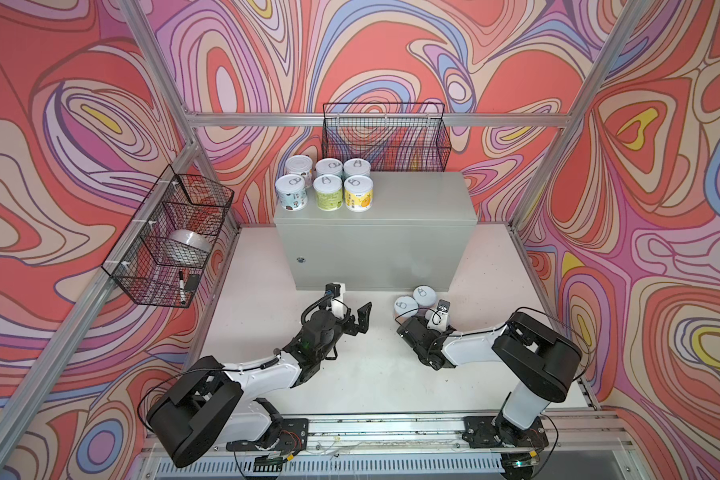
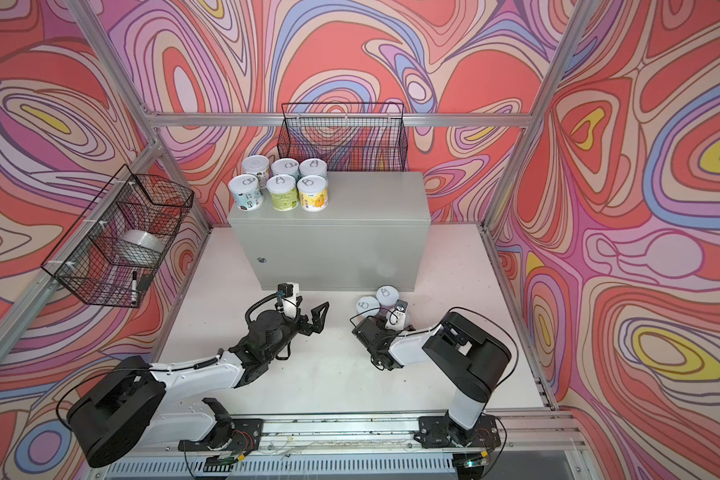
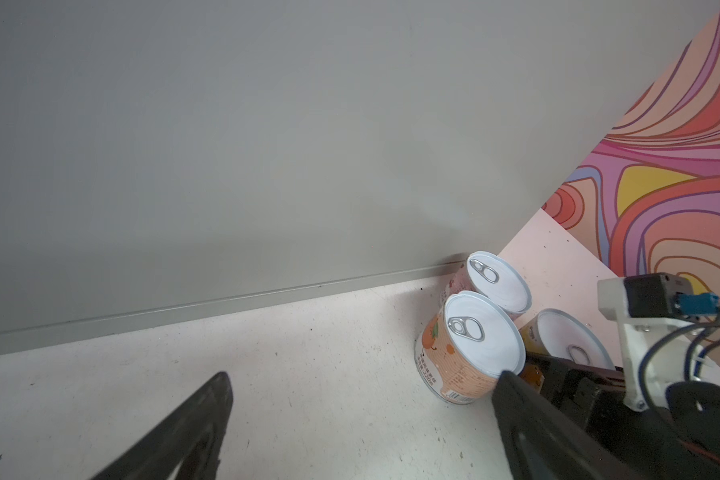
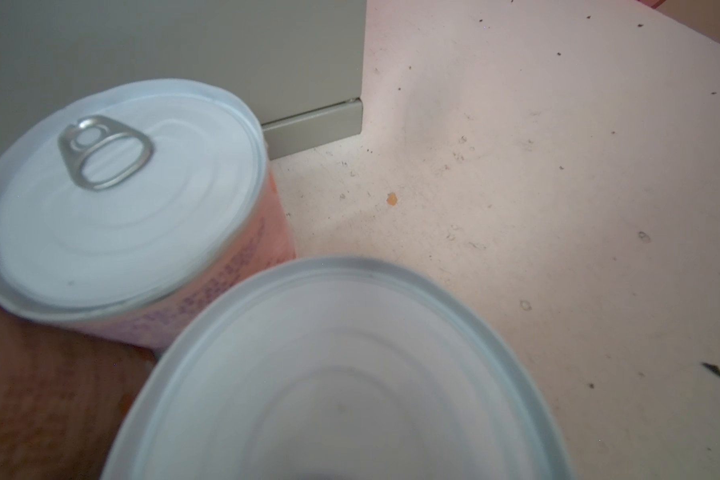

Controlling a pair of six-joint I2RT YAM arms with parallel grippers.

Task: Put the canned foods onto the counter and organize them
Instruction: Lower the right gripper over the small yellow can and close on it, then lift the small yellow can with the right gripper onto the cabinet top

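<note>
Your left gripper hangs low over the white table in front of the counter. Its jaws are spread wide with nothing between them. In the left wrist view its two black fingers frame bare tabletop, and the nearest can sits just beyond one fingertip, outside the gap. Six cans already stand upright on the counter's top, packed in two rows of three at its left end in both top views. Three more stand on the table by the counter's front right corner. A pink can is closest to the counter's face, an orange can is right beside it, and a yellow-labelled can is just beside both. Your right gripper is down at that yellow-labelled can. In both top views the wrist and its camera cover most of the can. In the right wrist view its lid fills the lower part of the picture, with no finger in sight. The left wrist view shows black gripper parts against the can's side, but you cannot tell whether those jaws are pressed on it or standing apart.
</note>
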